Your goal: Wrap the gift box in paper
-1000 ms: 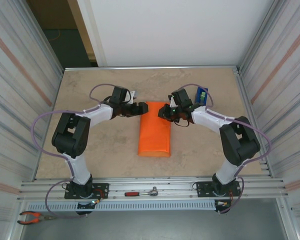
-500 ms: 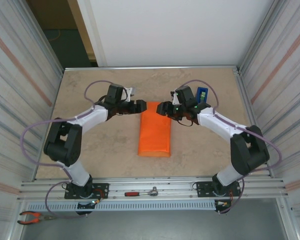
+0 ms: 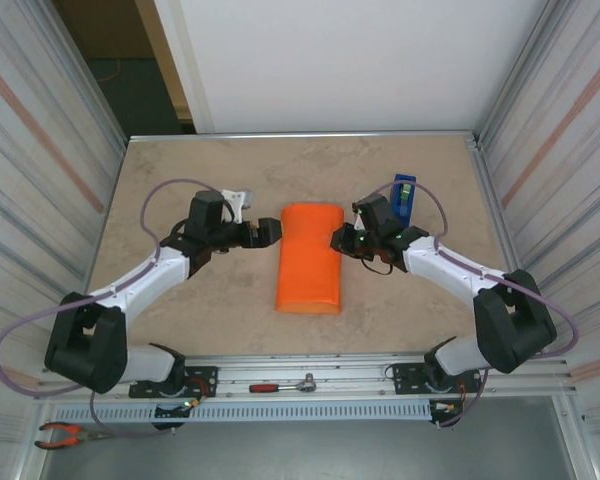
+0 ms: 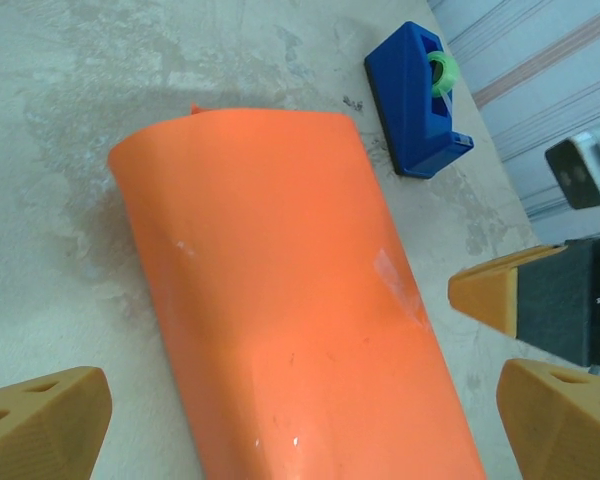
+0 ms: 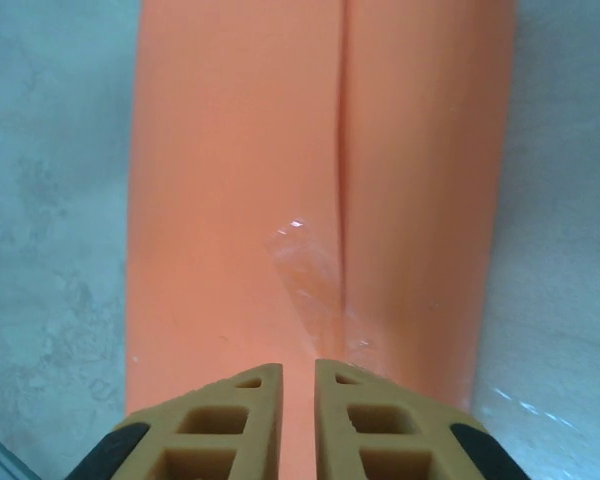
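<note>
The paper point(image 3: 310, 258), folded into a long orange parcel with a seam along its top, lies mid-bench point(image 3: 180, 180), running from near edge toward far edge. Left pincer point(image 3: 270, 233), jaws wide apart, is just beside its left edge. Right pincer point(image 3: 337, 240), closed and empty, is at its right edge. A blue tape dispenser point(image 3: 403, 193) stands nearer the bench's right edge.

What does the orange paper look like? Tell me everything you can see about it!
The paper is bright orange, smooth and a little shiny. It is folded over into a long, rounded bundle lying flat on the table, midway between the arms. A seam runs along its top, with clear tape stuck on it. The left end effector stands open beside it, apart. The right end effector, shut, is at its other edge; whether it touches is unclear.
</note>
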`<act>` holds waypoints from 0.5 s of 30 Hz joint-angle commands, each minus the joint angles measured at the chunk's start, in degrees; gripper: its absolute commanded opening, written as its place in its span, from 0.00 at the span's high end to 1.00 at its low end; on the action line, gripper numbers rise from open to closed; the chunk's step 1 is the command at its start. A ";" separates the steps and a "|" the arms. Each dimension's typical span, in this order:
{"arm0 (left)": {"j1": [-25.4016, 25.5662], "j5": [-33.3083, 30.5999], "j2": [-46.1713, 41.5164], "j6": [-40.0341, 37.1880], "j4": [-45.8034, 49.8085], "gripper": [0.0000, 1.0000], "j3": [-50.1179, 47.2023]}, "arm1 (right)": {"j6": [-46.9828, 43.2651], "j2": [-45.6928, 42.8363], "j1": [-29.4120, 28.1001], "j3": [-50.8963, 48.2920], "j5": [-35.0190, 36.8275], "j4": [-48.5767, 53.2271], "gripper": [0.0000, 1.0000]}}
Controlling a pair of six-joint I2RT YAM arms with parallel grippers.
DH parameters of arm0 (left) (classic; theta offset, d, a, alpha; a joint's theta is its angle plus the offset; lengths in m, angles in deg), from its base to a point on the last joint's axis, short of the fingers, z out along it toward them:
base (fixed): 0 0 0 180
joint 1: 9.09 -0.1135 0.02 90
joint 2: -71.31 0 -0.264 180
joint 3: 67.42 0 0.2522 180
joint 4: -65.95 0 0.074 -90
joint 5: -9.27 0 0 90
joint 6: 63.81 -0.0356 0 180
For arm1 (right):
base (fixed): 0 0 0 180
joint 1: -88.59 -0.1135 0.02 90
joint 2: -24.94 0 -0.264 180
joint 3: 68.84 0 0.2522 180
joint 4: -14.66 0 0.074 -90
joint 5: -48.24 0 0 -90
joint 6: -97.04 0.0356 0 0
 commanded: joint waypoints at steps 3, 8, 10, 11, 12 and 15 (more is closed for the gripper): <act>-0.16 -3.43 -2.57 -0.17 -2.68 0.01 -4.33 | 2.04 3.27 -1.22 0.88 1.52 -5.75 0.87; -0.15 -5.89 -4.53 0.77 -5.60 0.01 -7.75 | 2.79 4.86 -1.40 -0.73 2.48 -8.09 0.89; -0.15 -7.17 -5.68 1.13 -6.41 0.01 -8.90 | 3.25 5.19 -1.38 -1.86 2.74 -9.01 0.90; -0.15 -7.81 -6.30 1.18 -6.78 0.01 -9.46 | 3.58 5.36 -1.40 -2.53 3.04 -9.45 0.92; -0.15 -8.42 -6.77 1.25 -6.98 0.01 -9.93 | 3.87 5.35 -1.41 -3.11 3.23 -9.76 0.92; -0.15 -10.41 -8.36 1.61 -6.87 0.01 -10.88 | 5.08 5.36 -1.41 -4.74 3.50 -11.41 0.92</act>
